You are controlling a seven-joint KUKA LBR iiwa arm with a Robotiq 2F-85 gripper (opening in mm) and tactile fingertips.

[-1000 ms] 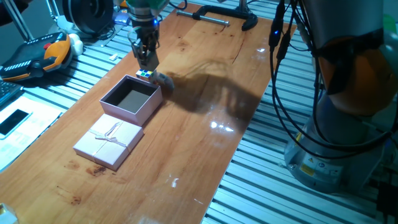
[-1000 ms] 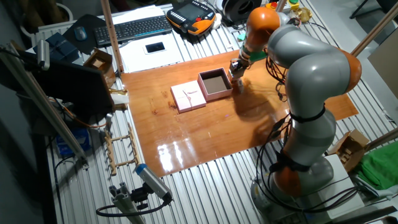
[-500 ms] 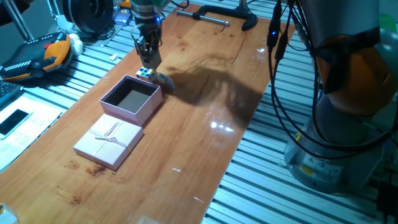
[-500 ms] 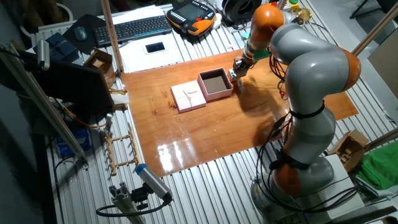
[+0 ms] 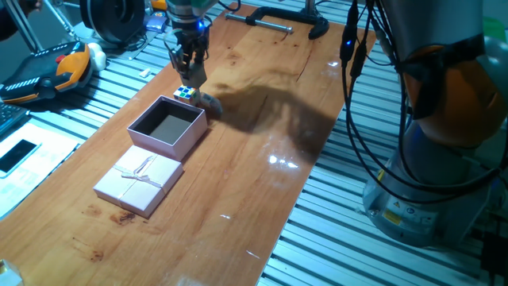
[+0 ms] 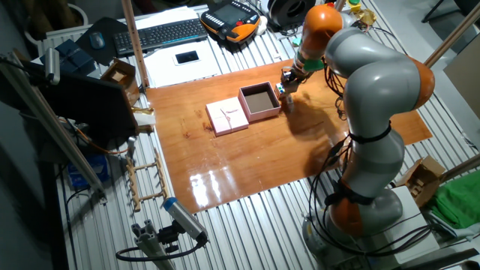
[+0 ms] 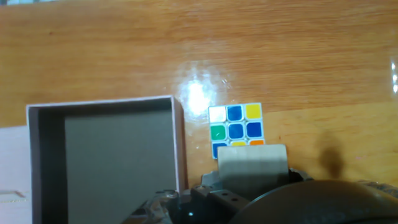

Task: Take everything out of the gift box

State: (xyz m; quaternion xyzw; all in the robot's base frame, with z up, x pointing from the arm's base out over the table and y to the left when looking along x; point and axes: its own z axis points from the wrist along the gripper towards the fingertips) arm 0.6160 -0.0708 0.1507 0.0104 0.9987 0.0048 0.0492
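Hand (image 5: pixel 190 75) poised above the worktop (image 5: pixel 262 199), just past the far corner of the box (image 5: pixel 187 137). Raised clear of everything below and touching nothing. Cannot tell how far the fingers stand apart: dark and bunched in one fixed view, too small in the other (image 6: pixel 287 81), mostly hidden under the body in the hand view. No sign of anything carried.

Directly beneath: puzzle cube (image 5: pixel 187 94), flat on the wood, just beside the box's far wall but outside it. In the hand view (image 7: pixel 236 127) shown square-on, white, blue, yellow and green stickers up, a narrow strip of bare wood between it and the box wall (image 7: pixel 179 143). Grey finger pad of the gripper above it; in the hand view (image 7: pixel 252 163) overlapping the puzzle cube's nearest row, so closest to the camera. Probably set here to keep the travel out of the box short.

Box open, upright, in the middle of the worktop (image 6: pixel 262 116). Dark lining bare wherever visible; floor and inner walls plain, nothing resting inside. Near-left part of the floor cut off in the hand view. Lid (image 5: pixel 127 187) on the near side of the box, bow up, close beside it (image 6: pixel 227 118), kept out of the way of the opening.

Tiny whitish piece not made out anywhere. Judged nearly finished, perhaps finished: one block out, box apparently empty.
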